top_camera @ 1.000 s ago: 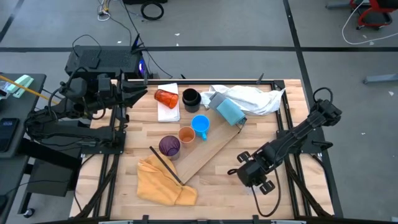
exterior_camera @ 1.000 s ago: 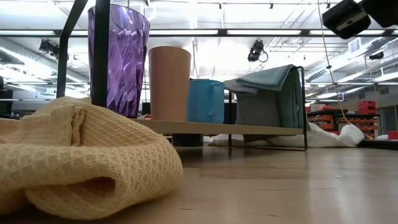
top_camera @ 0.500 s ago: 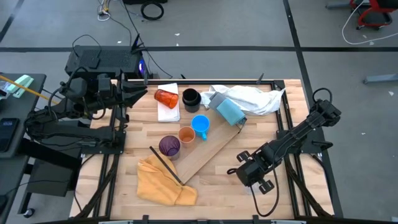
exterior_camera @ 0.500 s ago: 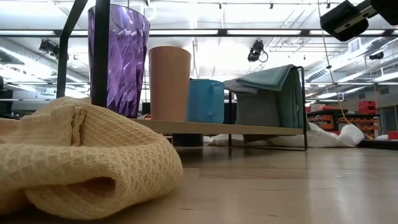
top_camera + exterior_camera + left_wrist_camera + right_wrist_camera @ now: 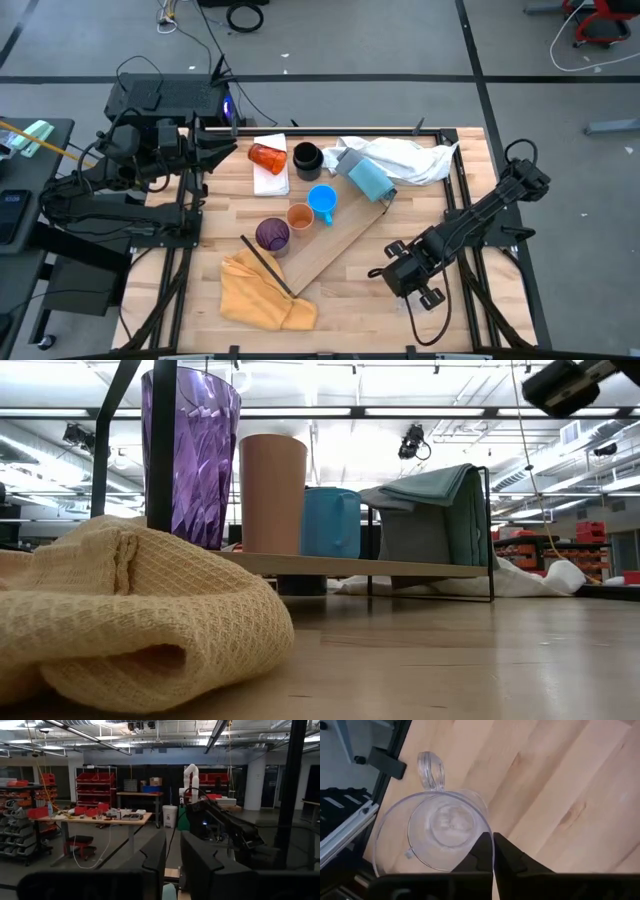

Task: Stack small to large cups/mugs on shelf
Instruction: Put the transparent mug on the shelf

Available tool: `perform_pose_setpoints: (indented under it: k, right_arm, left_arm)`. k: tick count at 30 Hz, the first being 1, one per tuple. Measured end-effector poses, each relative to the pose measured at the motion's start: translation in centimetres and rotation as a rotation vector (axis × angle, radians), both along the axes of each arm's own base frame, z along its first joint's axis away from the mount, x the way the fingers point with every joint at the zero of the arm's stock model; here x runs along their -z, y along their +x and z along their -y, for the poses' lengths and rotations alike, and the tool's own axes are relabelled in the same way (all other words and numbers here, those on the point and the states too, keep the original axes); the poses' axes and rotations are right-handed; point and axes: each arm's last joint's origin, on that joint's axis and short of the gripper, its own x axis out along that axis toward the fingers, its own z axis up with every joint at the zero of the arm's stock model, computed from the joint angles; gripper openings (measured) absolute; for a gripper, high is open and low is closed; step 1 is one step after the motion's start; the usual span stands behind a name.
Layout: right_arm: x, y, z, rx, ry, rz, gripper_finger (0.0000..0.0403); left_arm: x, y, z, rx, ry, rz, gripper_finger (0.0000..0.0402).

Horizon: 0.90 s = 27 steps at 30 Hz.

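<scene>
The cups stand in a row on the shelf (image 5: 335, 240), a long pale board lying diagonally across the slatted wooden bench (image 5: 440, 210): we see the purple cup (image 5: 272, 234) at its near end, the orange cup (image 5: 300, 217) just beside it, then the blue mug (image 5: 322, 200). The red-orange tumbler (image 5: 266, 157) lies on its side on a white pad (image 5: 271, 178) toward the far edge, with the black mug (image 5: 307, 156) next to it, off the shelf. A folded blue-grey cloth hangs over the board's far end against a white cloth (image 5: 405, 157), and a yellow towel (image 5: 262, 290) is bunched at the near end. We find the right end effector (image 5: 493, 851) low over the bench's near right part, its fingers pinched together on the rim of a clear mug (image 5: 432, 832) that stands upright there. From above, that clear mug is hidden under the arm. The left end effector (image 5: 172, 857) waits high over the bench's far left part, pointing into a dim room of tables and red shelving; its fingers stand a narrow gap apart with nothing between them. From bench height the towel blocks the foreground, and the purple cup's rim shows just inside the top of the view.
</scene>
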Motion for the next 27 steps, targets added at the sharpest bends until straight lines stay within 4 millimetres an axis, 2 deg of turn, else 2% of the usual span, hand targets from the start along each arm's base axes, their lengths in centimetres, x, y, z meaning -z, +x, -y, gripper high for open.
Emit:
perform_pose_setpoints:
  k: [10, 19, 23, 27]
  right_arm:
    - [-2.4, -0.2, 0.1, 0.007, 0.012, 0.021, 0.0002]
    - [-5.2, -0.4, 1.1, 0.007, -0.085, 0.024, 0.0]
    - [-6.2, 0.8, 2.7, 0.096, -0.165, 0.108, 0.0]
    - [-6.5, 2.6, 6.1, 0.405, -0.265, 0.162, 0.0]
  left_arm:
    - [0.0, 0.0, 0.0, -0.003, 0.01, -0.002, 0.0073]
    - [0.0, 0.0, 0.0, -0.003, 0.01, -0.003, 0.0065]
    - [0.0, 0.0, 0.0, -0.003, 0.011, -0.003, 0.007]
    - [0.0, 0.0, 0.0, -0.003, 0.01, -0.003, 0.0073]
